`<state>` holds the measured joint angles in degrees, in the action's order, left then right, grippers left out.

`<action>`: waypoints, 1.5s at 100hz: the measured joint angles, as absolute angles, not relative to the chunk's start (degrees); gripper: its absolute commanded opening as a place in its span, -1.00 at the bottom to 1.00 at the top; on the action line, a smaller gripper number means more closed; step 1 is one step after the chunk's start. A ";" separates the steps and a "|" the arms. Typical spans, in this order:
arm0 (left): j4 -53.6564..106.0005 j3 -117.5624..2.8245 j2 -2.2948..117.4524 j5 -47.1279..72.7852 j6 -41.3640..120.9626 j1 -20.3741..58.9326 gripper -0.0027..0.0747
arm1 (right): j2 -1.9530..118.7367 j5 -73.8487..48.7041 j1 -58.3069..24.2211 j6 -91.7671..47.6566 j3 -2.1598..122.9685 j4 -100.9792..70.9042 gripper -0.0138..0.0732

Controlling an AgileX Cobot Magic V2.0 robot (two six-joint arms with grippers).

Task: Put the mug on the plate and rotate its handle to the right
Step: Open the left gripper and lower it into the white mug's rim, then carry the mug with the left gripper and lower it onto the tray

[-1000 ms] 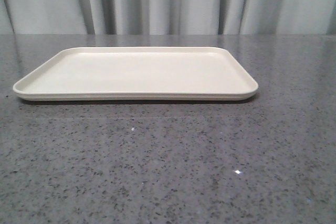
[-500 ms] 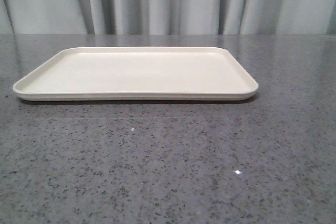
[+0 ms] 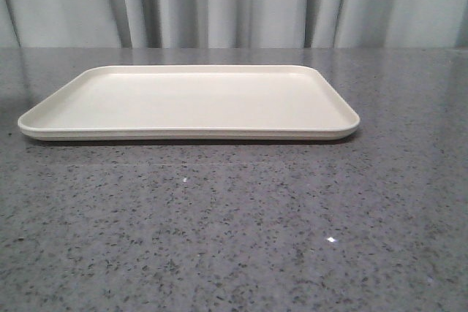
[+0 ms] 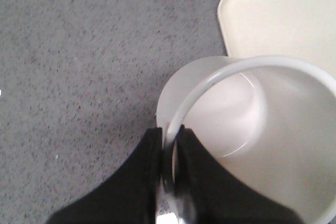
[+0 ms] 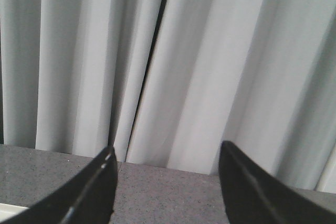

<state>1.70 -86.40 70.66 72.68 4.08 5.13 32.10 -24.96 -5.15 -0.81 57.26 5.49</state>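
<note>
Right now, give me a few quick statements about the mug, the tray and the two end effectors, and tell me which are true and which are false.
1. The left end effector is pinching the mug by its rim. True.
2. The mug already stands on the tray. False: the front view shows nothing on the tray, and in the left wrist view the mug shows mostly against the grey counter, beside a tray corner.
3. The right end effector is open and holds nothing. True.
4. The mug is full of liquid. False: its white inside looks empty.
5. The right end effector faces the mug. False: its view shows the curtain.
</note>
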 measured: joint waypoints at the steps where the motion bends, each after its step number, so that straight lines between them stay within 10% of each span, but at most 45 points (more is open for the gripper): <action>1: 1.82 -86.75 70.84 72.78 4.19 5.51 -0.98 | 32.10 -24.96 -5.15 -0.81 57.26 5.49 0.32; 48: 2.43 -106.89 90.44 72.78 4.56 24.19 -0.98 | 32.10 -25.88 -5.15 -0.81 57.26 5.49 0.32; 150: 4.48 -107.32 107.08 72.05 4.59 28.55 -0.98 | 32.10 -27.98 -5.15 -0.81 57.26 6.72 0.32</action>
